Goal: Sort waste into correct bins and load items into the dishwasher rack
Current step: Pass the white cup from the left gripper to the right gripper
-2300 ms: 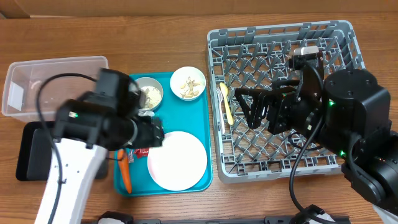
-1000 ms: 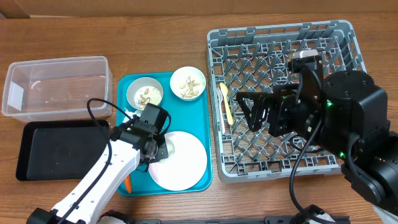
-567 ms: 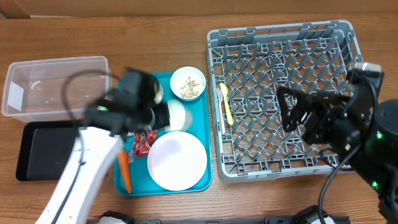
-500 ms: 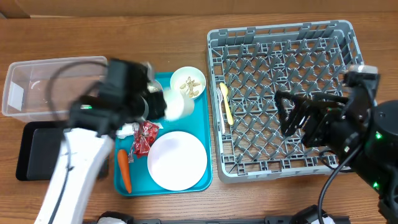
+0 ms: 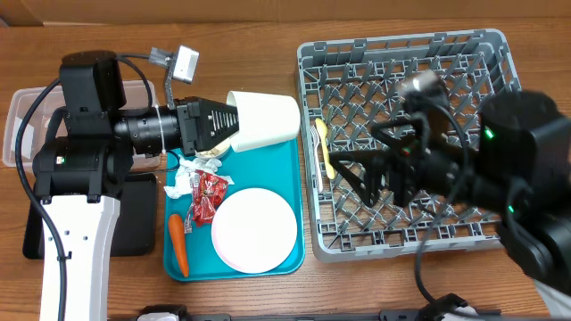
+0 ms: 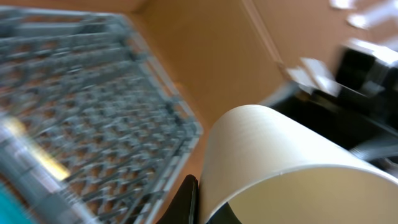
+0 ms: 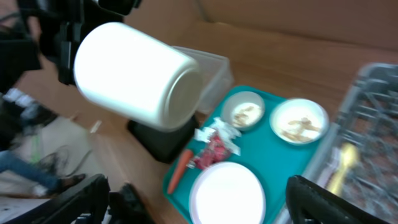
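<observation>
My left gripper [image 5: 225,126] is shut on the rim of a white cup [image 5: 260,119], held on its side above the back of the teal tray [image 5: 287,174]. In the left wrist view one black finger [image 6: 189,200] presses the cup [image 6: 280,165] wall. My right gripper [image 5: 346,175] is open over the left side of the grey dishwasher rack [image 5: 464,62], with nothing between its fingers. On the tray lie the plate [image 5: 254,230], carrot [image 5: 178,246], red wrapper [image 5: 207,196] and crumpled paper [image 5: 186,175]. Two bowls [image 7: 244,111] [image 7: 300,120] with nut scraps show in the right wrist view. A yellow utensil [image 5: 326,148] lies in the rack.
The clear tub [image 5: 25,120] sits at the far left, largely under my left arm, with the black tray [image 5: 136,223] in front of it. The rack fills the right half of the table. Bare wood lies between the tray and the rack.
My left arm has lifted the white cup off the tray and turned it on its side, pointing toward the rack. My right gripper swung right, then back left over the rack.
</observation>
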Controlling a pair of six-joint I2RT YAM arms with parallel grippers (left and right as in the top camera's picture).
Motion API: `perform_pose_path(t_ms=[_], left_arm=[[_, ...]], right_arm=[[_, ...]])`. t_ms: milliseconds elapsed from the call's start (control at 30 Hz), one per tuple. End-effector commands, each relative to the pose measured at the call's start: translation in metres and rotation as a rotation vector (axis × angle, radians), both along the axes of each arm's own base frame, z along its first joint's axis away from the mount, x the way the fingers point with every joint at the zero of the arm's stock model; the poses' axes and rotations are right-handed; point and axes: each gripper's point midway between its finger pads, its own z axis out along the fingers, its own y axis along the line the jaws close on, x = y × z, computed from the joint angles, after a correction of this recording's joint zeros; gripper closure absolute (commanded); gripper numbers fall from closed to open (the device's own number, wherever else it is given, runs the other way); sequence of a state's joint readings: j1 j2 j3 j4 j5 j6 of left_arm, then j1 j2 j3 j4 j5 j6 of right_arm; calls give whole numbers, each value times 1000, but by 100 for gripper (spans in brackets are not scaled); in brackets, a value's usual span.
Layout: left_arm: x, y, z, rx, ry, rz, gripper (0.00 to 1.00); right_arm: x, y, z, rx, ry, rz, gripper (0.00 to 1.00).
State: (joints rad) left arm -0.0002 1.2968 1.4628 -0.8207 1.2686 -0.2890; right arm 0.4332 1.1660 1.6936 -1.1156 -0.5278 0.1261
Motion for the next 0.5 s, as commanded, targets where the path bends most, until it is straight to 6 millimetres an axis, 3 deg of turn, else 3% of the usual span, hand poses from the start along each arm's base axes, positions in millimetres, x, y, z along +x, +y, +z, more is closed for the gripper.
perform_pose_path(t_ms=[0, 133, 300, 467], left_arm=[[-32, -10, 31, -133, -77, -203, 96], [-42, -11, 41, -175, -126, -274, 96], [-42, -11, 42, -174, -137, -275, 96], [-42, -12, 43, -172, -145, -276, 96]], right_arm=[[-9, 25, 10, 58, -54, 205, 10], [-4, 40, 18, 99, -115, 304, 13], [-21, 53, 31, 162, -230, 515, 14], [-27, 55, 34, 175, -282, 574, 14]])
